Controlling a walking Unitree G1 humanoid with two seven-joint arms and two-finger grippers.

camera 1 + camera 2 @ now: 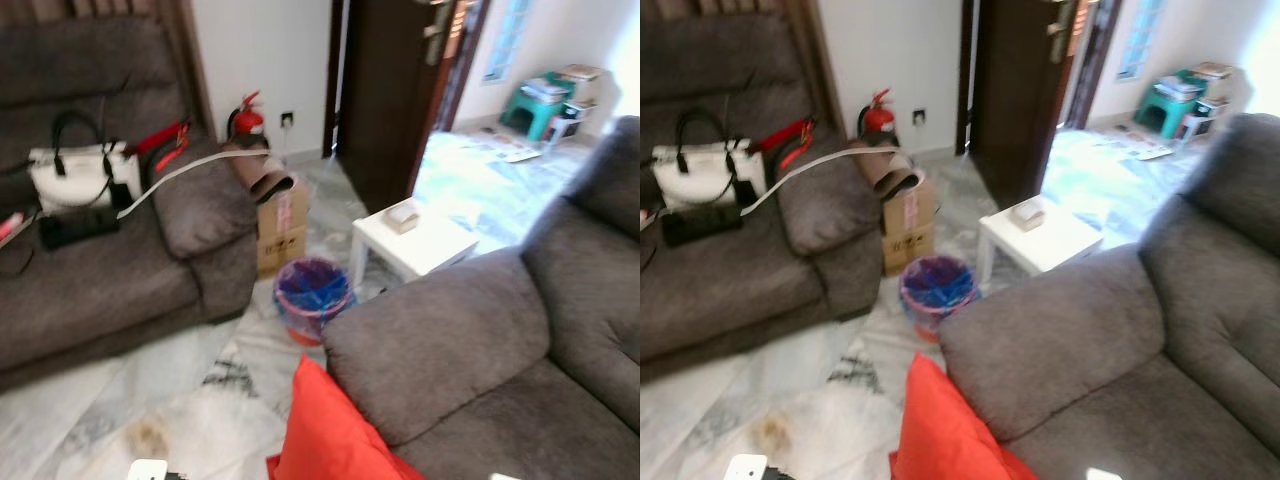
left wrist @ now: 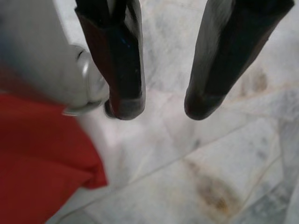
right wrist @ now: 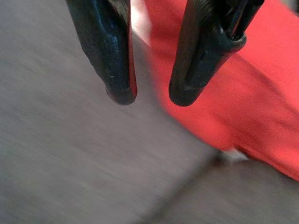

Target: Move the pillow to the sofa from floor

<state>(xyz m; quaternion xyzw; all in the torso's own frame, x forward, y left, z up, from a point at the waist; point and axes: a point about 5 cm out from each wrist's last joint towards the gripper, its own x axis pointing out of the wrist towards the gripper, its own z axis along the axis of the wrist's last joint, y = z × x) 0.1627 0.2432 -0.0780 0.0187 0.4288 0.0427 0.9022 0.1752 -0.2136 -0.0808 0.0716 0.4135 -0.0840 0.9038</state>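
Observation:
A red pillow stands on edge at the bottom centre, its lower part on the marble floor, leaning against the armrest of the grey sofa on the right. In the left wrist view my left gripper hangs open over the pale floor, with a corner of the red pillow just beside it. My right gripper is open too, held over the sofa's grey fabric where it meets the red pillow. Nothing sits between either pair of fingers.
A second grey sofa at the left carries a white handbag and a black bag. Between the sofas stand a cardboard box, a blue-lined bin and a small white table. Behind them are a fire extinguisher and an open dark door.

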